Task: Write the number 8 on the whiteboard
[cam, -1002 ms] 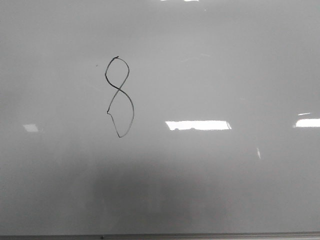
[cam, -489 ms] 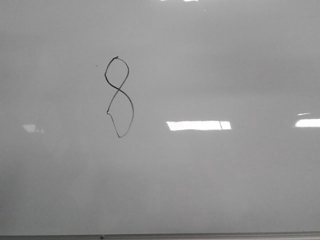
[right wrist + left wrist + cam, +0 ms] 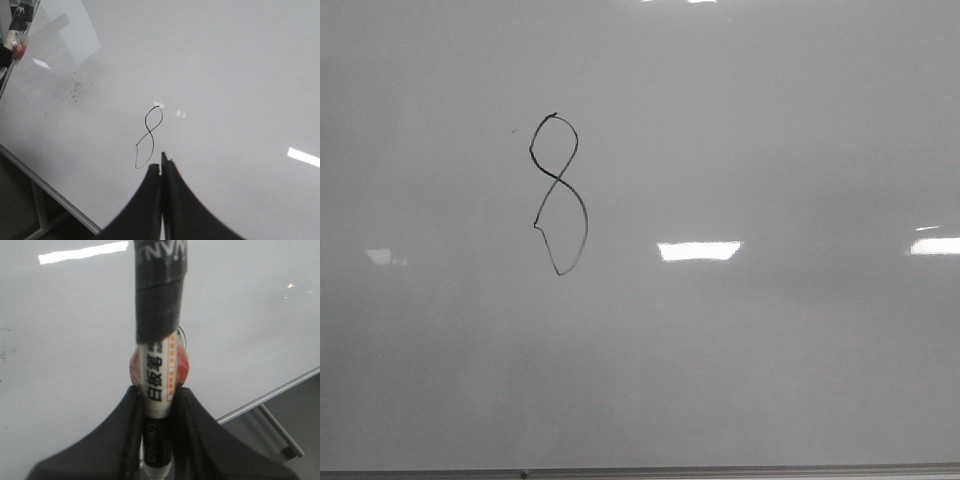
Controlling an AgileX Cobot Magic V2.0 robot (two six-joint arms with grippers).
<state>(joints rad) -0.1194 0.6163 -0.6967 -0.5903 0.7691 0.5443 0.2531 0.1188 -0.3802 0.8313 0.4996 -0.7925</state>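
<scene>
A thin black number 8 stands drawn left of centre on the whiteboard, which fills the front view. Neither gripper shows in the front view. In the left wrist view my left gripper is shut on a whiteboard marker with black tape round its barrel, held above the whiteboard. In the right wrist view my right gripper is shut and empty, raised over the whiteboard, with the number 8 just beyond its tips.
The board's thin metal edge runs along the near side, also in the left wrist view and the right wrist view. Smudged ink specks mark the board. The marker in my left gripper shows at the left edge of the right wrist view.
The bright rectangular reflection right of the 8 has shrunk from its right end. A faint shadow on the lower board has faded. The 8 is unchanged.
</scene>
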